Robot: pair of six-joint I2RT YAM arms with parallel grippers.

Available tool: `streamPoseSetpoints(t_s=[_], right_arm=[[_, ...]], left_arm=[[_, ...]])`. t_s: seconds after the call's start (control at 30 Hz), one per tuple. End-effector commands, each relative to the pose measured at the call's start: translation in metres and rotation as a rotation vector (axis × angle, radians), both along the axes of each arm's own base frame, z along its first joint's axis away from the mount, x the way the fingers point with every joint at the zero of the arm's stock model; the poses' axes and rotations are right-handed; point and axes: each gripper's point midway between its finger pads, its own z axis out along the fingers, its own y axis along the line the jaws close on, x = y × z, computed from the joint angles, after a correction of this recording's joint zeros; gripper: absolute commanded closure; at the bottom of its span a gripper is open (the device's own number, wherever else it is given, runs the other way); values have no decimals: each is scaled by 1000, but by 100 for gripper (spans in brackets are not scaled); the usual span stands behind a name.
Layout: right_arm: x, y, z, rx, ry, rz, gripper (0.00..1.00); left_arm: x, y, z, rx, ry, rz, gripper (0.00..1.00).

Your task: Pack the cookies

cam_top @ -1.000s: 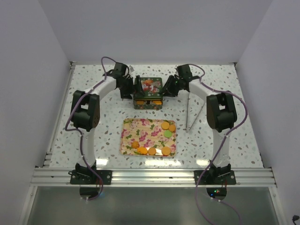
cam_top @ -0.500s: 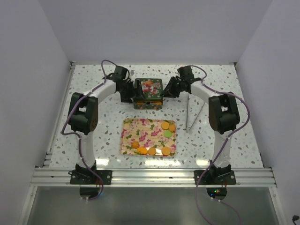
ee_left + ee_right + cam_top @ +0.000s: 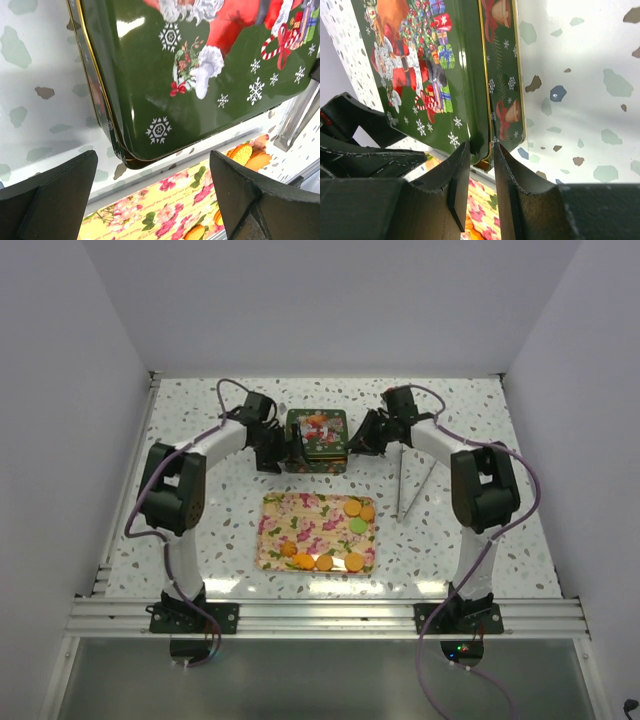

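Nearest you on the speckled desk (image 3: pixel 240 530) is item one, a floral tray (image 3: pixel 310 525) lying flat.

The cookies (image 3: pixel 324 562) are on it. A row of orange rounds runs along its near edge, and two orange with one green sit at its far right corner. They are too small from above to read any shapes. The left wrist camera catches only a few orange ones at the tray's corner, cut off by the finger.

Item two is a pair of metal tongs (image 3: pixel 405 480), right of the tray and clear of it. Its arms are thin and hard to follow.

Item three is the left claw (image 3: pixel 152 165). Its fingers stand wide apart at the left side of the tin and pinch nothing.

Item four is the right claw (image 3: pixel 481 150). Its fingers are drawn close together and nip the rim at the tin's right side.

Farthest back, beyond the tray and between both claws, is item five, a green Christmas tin (image 3: pixel 317 438). You can see a Santa picture on its lid. The lid covers the box, so its contents are hidden. Both wrist views crop the tin.
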Motion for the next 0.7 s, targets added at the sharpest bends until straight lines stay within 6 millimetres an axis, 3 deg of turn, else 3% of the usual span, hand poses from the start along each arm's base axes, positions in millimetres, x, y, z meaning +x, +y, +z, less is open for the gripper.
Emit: streamPoseSetpoints(t_s=[0.0,0.13,0.3,0.4,0.53,0.6,0.67], right_arm=[[-12,-5,4,-28,0,2,72],[-16,-7,10,-30,-9,5,72],[-20,-11,36,-39,-50,8,71],[-19,-14,49,-50,-73,6,65],[-10,-17,60,-71,-102,-5,49],[2,-16,71,-71,-128,-8,47],[13,-15,64,-83,-102,-4,47]], left_arm=[[2,-4,27,-29,-73,6,0],[2,-4,46,-46,-108,14,0],[4,3,83,-41,-182,30,0],[15,11,103,-50,-229,62,0],[37,22,114,-49,-261,103,0],[49,26,105,-35,-245,118,0],[61,29,112,-27,-256,137,0]])
